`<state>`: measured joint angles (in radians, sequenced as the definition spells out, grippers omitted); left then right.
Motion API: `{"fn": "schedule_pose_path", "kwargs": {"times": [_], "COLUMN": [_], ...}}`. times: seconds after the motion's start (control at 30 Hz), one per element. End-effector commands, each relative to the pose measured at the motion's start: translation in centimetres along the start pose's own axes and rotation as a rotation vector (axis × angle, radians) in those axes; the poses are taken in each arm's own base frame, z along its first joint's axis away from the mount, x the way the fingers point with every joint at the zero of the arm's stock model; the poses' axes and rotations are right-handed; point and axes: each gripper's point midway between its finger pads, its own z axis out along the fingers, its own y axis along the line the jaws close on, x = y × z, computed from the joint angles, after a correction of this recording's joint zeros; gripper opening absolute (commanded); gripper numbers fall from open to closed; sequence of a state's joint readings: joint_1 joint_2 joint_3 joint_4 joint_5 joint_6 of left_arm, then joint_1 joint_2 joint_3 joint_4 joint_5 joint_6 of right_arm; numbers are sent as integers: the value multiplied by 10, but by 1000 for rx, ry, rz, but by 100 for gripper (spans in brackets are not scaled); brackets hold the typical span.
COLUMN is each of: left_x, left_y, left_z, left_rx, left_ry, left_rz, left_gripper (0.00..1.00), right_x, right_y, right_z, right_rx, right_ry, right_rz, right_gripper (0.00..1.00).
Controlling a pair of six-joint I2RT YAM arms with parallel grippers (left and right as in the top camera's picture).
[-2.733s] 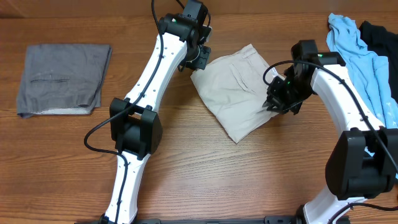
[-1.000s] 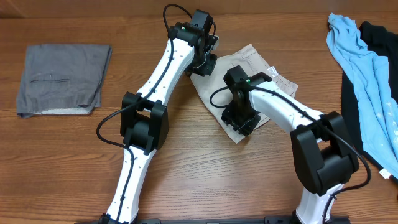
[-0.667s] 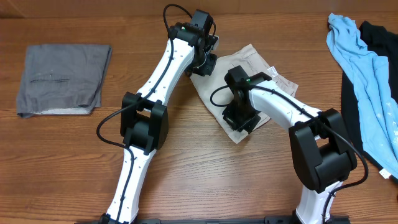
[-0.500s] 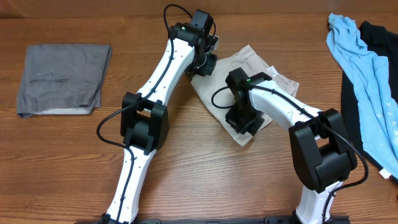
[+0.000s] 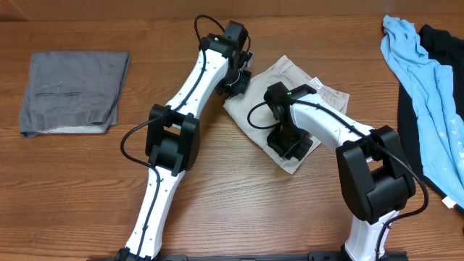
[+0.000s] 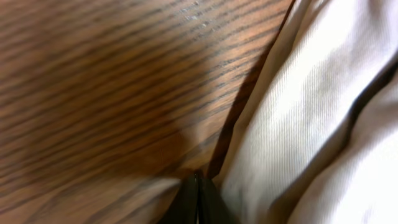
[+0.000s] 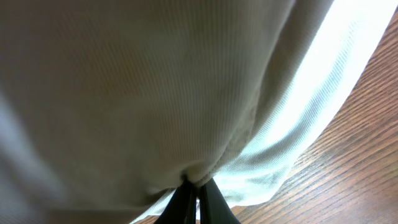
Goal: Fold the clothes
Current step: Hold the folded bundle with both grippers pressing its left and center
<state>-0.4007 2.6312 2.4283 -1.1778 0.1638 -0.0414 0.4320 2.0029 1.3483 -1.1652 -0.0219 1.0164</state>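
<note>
The beige shorts (image 5: 279, 76) lie in a rumpled, roughly diamond-shaped heap near the middle of the wooden table (image 5: 217, 188), toward its far side, between the two arms. The left gripper (image 5: 238, 85) reaches in at the heap's left corner. In its wrist view the left gripper (image 6: 198, 196) is closed tight, its tips meeting exactly where the edge of the shorts (image 6: 311, 124) runs down to them, so it appears to pinch that edge beside bare table (image 6: 93, 93). The right gripper (image 5: 291, 145) sits over the near corner of the heap. In its wrist view the right gripper (image 7: 196, 199) is also closed, with the fabric of the shorts (image 7: 155, 93) gathered into a small pucker at its tips and a strip of table (image 7: 367, 155) showing to the right. A folded grey garment (image 5: 72, 90) lies flat well apart on the left side of the table. At the right edge a light blue garment (image 5: 424, 69) is spread loosely, partly over a black garment (image 5: 444, 43).
</note>
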Motion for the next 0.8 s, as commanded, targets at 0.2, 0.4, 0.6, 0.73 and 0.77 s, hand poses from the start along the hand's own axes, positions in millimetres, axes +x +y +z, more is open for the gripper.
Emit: {"fn": "schedule_pose_path", "kwargs": {"times": [0.2, 0.4, 0.6, 0.73, 0.77], "left_x": [-7, 32, 41, 50, 52], "left_y": [8, -5, -8, -14, -15], "left_z": [-104, -104, -89, -73, -69], "left_rx": [57, 219, 240, 246, 247], "left_ry": [-91, 56, 96, 134, 142], "left_rz": [4, 30, 89, 96, 97], "left_gripper": [18, 37, 45, 49, 50], "right_x": [-10, -11, -11, -10, -10], "right_y": [-4, -2, -2, -2, -2], "right_z": [6, 6, 6, 6, 6], "right_rx": [28, 22, 21, 21, 21], "right_ry": [-36, -40, -39, -37, -37], "right_rz": [12, 12, 12, 12, 12], "right_gripper": [5, 6, 7, 8, 8]}}
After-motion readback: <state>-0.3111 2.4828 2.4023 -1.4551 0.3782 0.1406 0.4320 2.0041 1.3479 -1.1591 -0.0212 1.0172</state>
